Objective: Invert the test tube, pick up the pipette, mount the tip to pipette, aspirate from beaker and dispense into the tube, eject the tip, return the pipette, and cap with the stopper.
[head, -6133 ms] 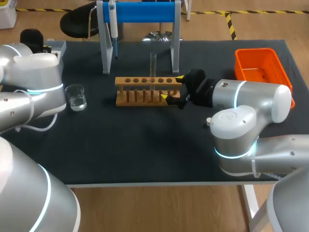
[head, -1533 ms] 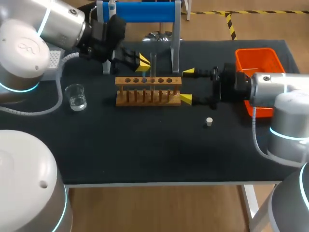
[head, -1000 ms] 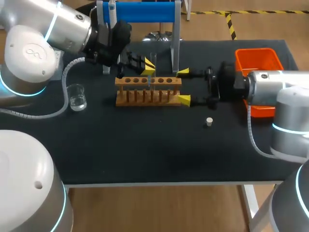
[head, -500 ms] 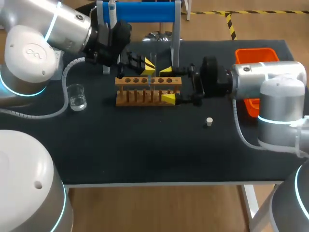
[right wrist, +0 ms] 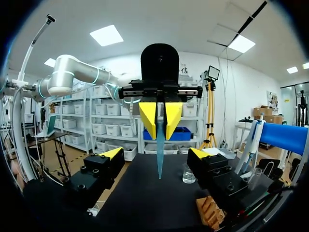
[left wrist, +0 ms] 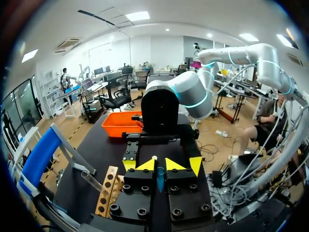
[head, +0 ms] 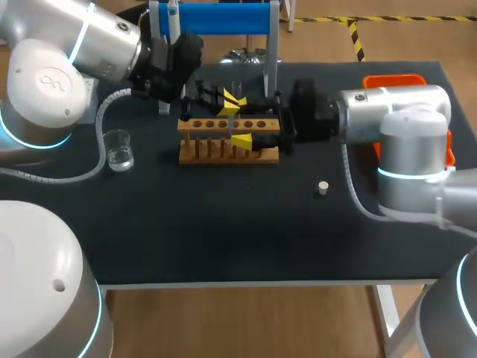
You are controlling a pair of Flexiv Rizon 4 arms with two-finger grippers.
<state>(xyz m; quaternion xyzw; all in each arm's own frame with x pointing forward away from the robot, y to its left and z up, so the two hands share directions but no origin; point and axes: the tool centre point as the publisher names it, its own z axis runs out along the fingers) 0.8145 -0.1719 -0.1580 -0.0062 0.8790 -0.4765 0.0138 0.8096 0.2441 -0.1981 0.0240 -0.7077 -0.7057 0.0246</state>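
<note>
My left gripper [head: 226, 102] hangs over the wooden rack [head: 195, 153] and is shut on the thin, bluish clear pipette tip [head: 231, 124]. In the left wrist view the left gripper [left wrist: 160, 165] pinches the pipette tip between its yellow tips. My right gripper [head: 240, 119] comes in from the right and stands open, one finger on each side of the pipette tip without touching it. In the right wrist view the pipette tip points down from the left gripper [right wrist: 160, 113], its end free between my right gripper's [right wrist: 155, 153] fingers. The pipette [head: 174, 33] hangs on the blue stand.
A glass beaker [head: 118, 149] with some water stands left of the rack. The small white stopper [head: 323, 188] lies on the black mat to the rack's right. An orange basket [head: 406, 82] sits at the back right, partly behind my right arm.
My right gripper has slid left from the rack's right end until its fingers flank the pipette tip. The left gripper has come up over the rack with the pipette tip and now holds still.
</note>
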